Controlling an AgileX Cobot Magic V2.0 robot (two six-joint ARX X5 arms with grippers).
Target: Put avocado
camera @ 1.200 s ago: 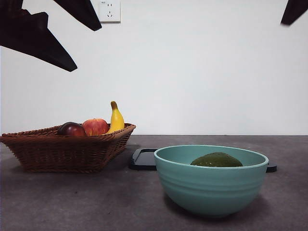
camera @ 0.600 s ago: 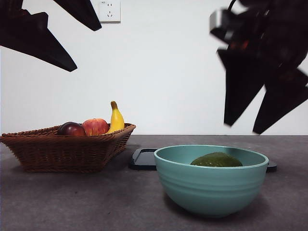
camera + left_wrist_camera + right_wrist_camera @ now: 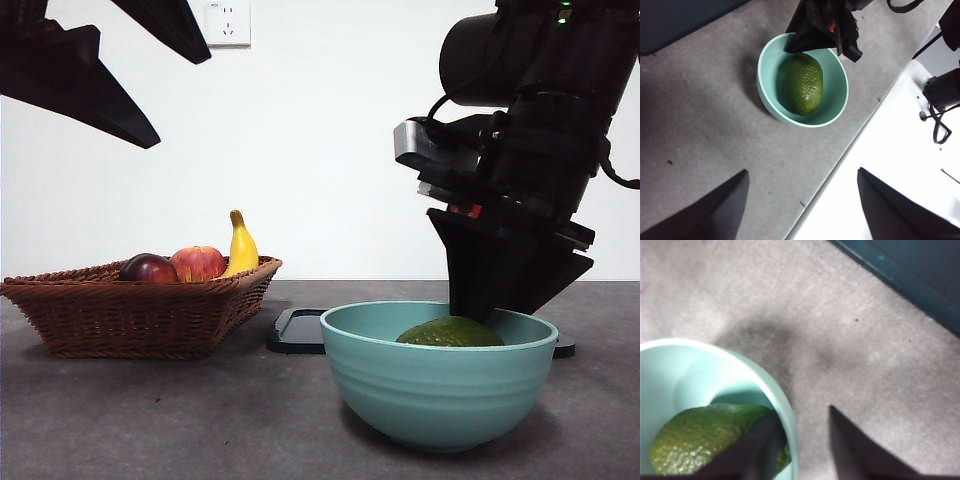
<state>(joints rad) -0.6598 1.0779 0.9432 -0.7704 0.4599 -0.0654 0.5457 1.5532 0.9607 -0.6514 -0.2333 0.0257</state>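
On my front feed I see a brown wicker basket point(image 3: 130, 310) at the lower left of the frame, resting on the grey desk point(image 3: 200, 420). It holds 3 fruits: a dark red-purple round fruit point(image 3: 149, 268), a red apple point(image 3: 198, 263) touching it on the right, and a yellow banana point(image 3: 241, 246) standing upright at the basket's right end. A teal bowl point(image 3: 435, 385) sits at the lower centre-right, well apart from the basket. Behind it, a flat black tray point(image 3: 298, 331) lies on the desk. A white wall socket point(image 3: 228, 22) shows at the top, left of centre.
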